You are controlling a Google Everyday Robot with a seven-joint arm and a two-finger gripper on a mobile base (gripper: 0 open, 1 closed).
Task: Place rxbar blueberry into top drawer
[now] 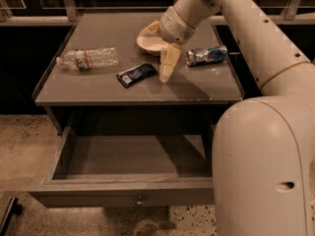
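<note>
Snack bar (pixel 138 74) lies flat on the table (pixel 88 90), just left of the gripper (pixel 166 73), which holds nothing and is fully open; the bar looks light, thin and slick-wrapped, best pinched across its narrow width for the open drawer (pixel 123 193).

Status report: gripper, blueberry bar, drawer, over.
Status: gripper low over table, beside rxbar blueberry. Bar flat, not held. Open top drawer. Nearby can, not blocking.
</note>
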